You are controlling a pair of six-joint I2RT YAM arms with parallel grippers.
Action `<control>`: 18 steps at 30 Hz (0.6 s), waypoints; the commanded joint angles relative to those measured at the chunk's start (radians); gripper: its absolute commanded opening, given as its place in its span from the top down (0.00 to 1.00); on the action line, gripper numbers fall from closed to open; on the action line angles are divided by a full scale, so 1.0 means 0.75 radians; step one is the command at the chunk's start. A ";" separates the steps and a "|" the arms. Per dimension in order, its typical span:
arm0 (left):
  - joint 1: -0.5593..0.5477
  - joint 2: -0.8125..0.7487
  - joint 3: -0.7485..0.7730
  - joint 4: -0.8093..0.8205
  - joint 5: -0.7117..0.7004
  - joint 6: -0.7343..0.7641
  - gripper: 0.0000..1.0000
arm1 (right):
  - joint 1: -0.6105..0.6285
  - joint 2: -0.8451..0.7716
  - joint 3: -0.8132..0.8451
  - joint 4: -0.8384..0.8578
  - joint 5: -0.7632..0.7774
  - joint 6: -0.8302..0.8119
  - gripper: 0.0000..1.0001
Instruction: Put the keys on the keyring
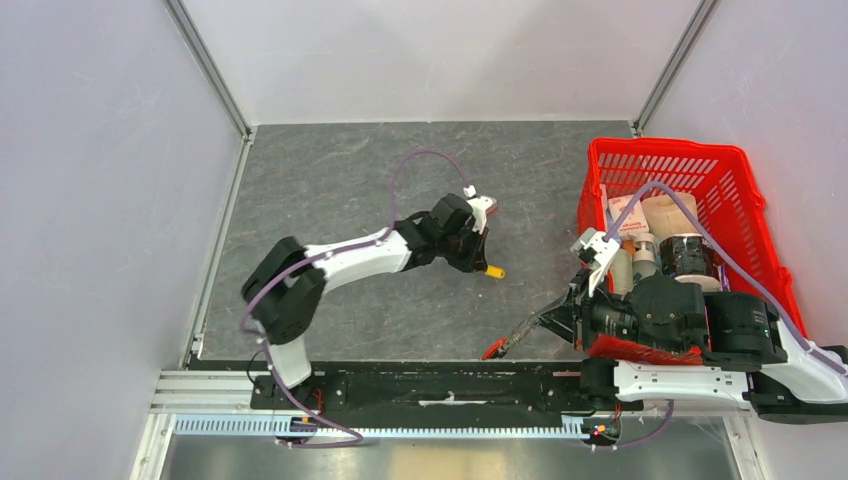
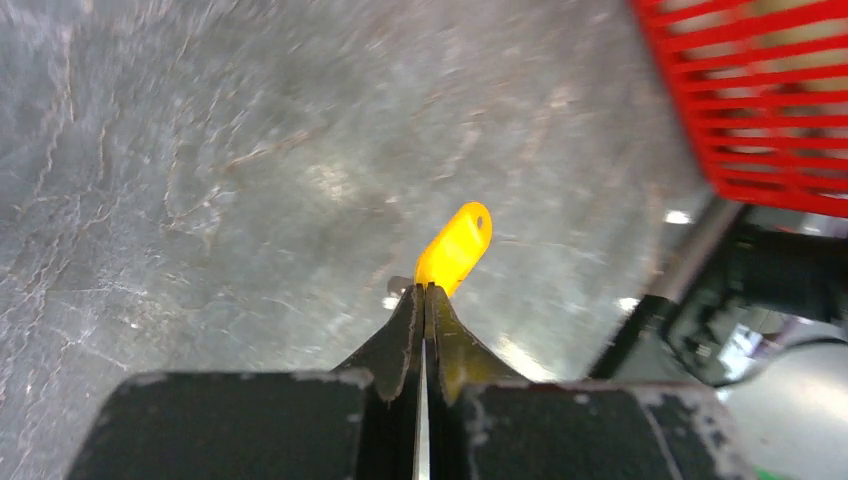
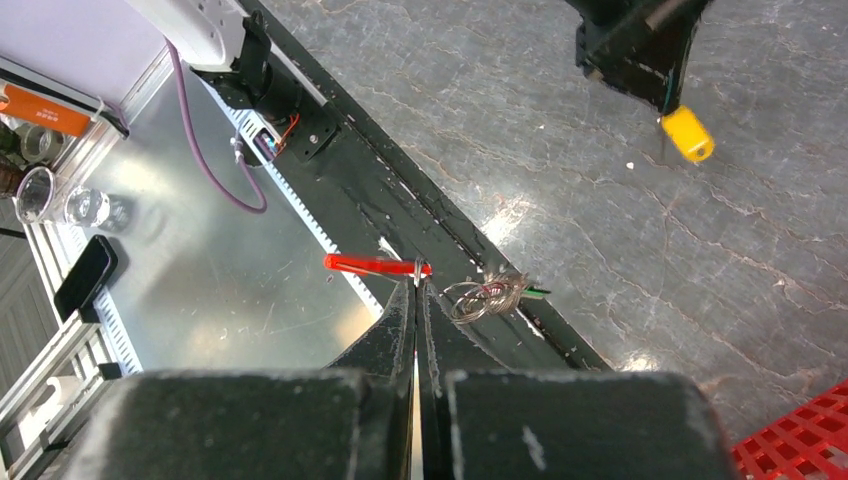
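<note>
While I watch from overhead, the grey, stone-patterned desk [image 1: 350, 190] spreads out ahead of both pairs of jaws, and a red basket [image 1: 740, 170] holding containers sits just behind the right jaws. My left arm [image 1: 350, 255] reaches over the middle of the desk, while my right arm [image 1: 690, 380] is raised high along the near edge, pointing left. The right jaws are pressed together, pinching thin metal of the keyring [image 3: 485, 297], whose coiled ring hangs just right of their tips. Its red fob [image 3: 375, 264] juts out edge-on to the left of those tips, and a small green tag [image 3: 537, 291] pokes out beyond the ring. The left jaws are also pressed together, clamped on the yellow-tagged key [image 2: 455, 247]. Its tag sticks out past their tips with a sliver of metal showing beside them. I cannot tell whether the tag touches the desk. From the right jaws, the key sits well apart, ahead and to the right.
</note>
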 commanded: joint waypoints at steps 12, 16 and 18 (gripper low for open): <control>-0.072 -0.825 -0.130 -0.158 0.296 0.228 0.98 | 0.003 0.162 0.187 0.142 -0.309 -0.262 1.00; -0.076 -0.950 -0.152 -0.178 0.390 0.254 0.98 | 0.003 0.235 0.261 0.130 -0.368 -0.354 1.00; -0.076 -1.022 -0.175 -0.170 0.446 0.267 0.98 | 0.003 0.270 0.308 0.112 -0.388 -0.395 1.00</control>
